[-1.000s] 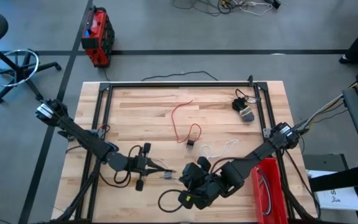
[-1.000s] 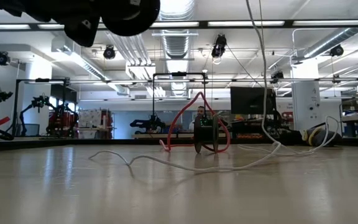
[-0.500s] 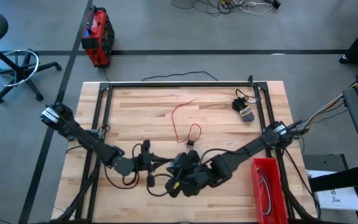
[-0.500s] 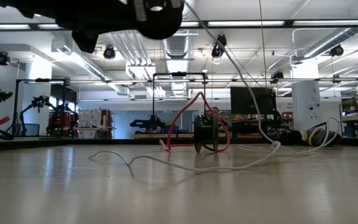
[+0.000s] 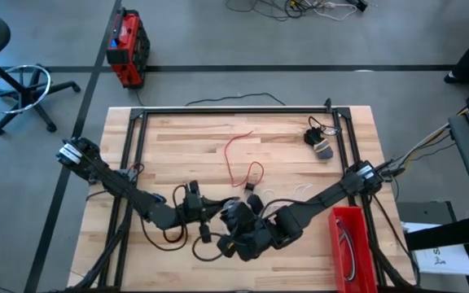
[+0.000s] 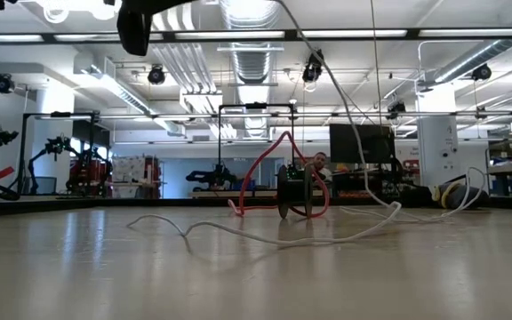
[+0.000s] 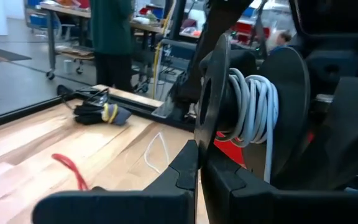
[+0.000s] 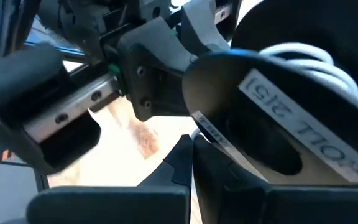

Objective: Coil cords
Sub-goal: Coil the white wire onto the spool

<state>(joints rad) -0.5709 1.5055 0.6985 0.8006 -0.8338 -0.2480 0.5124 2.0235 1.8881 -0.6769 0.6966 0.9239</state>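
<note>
A black spool point(image 7: 291, 93) with white cord point(image 7: 253, 109) wound on it hangs between my two grippers near the table's front middle. My left gripper point(image 5: 210, 215) and my right gripper point(image 5: 233, 221) are both shut on it. The rest of the white cord point(image 5: 287, 195) lies loose on the table, and one run point(image 6: 345, 98) rises from there toward the spool. The red cord point(image 5: 238, 159) lies in the middle, its loop point(image 6: 278, 156) standing up beside a small black spool. A black cord bundle point(image 5: 319, 140) rests at the far right. My left gripper pinches the rim of one thin spool flange point(image 7: 205, 134) between its two fingers. The flange stands on edge in the hold and the spool is lifted clear of the table. My right gripper pinches the rim of the labelled flange point(image 8: 199, 121) between its two fingers. The wound white cord point(image 8: 316, 56) shows beyond it.
A red bin point(image 5: 350, 244) stands at the table's front right corner. A black frame rail point(image 5: 234, 110) runs along the far edge. A person stands in the room beyond the table. Bare wood lies at the far left.
Both grippers have gone toward each other and met at the spool: the left toward the table's right, the right toward the left and a little toward the far edge. In the low view the dark gripper mass has risen, and the cord's rising run now slants instead of hanging straight.
</note>
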